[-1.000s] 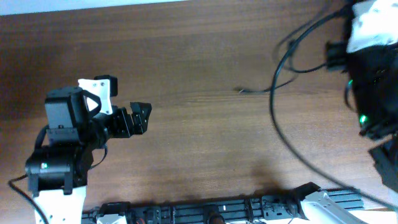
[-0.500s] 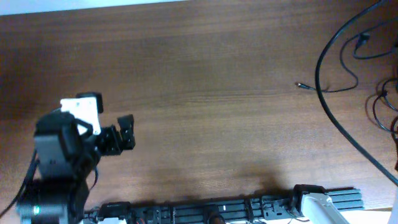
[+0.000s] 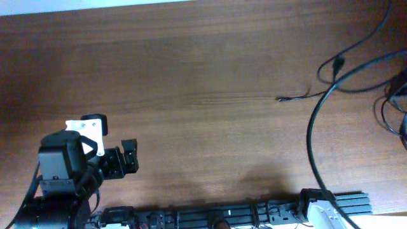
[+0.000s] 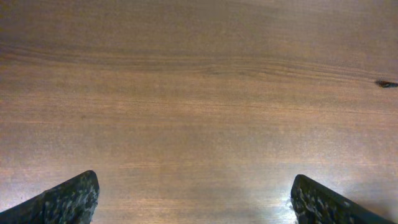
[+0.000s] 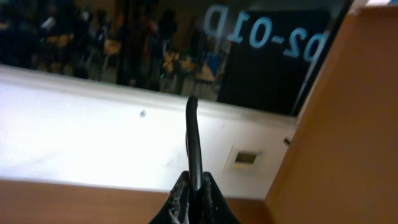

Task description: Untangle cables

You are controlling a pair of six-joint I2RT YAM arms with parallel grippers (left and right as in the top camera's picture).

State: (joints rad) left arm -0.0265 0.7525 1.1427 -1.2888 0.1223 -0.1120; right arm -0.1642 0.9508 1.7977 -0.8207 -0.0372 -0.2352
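Observation:
Thin black cables (image 3: pixel 331 86) lie at the table's right side. One plug end (image 3: pixel 280 98) points left and another plug (image 3: pixel 339 62) sits farther back. More loops bunch at the right edge (image 3: pixel 393 108). My right gripper (image 5: pixel 194 186) is out of the overhead view. In the right wrist view it is raised off the table and shut on a black cable (image 5: pixel 193 134) that sticks up between its fingers. My left gripper (image 3: pixel 133 157) is at the front left, far from the cables. It is open (image 4: pixel 196 202) over bare wood, and the plug tip (image 4: pixel 387 84) shows at the far right.
A thicker black cable (image 3: pixel 311 137) curves from the right edge down to the right arm's base (image 3: pixel 318 200) at the front. A black rail (image 3: pixel 222 213) runs along the front edge. The table (image 3: pixel 203 76) is brown wood.
The left arm has drawn back toward the front left corner. The right arm has left the overhead view. The cables have swung about on the right, and the plug end now lies farther left than half a second ago.

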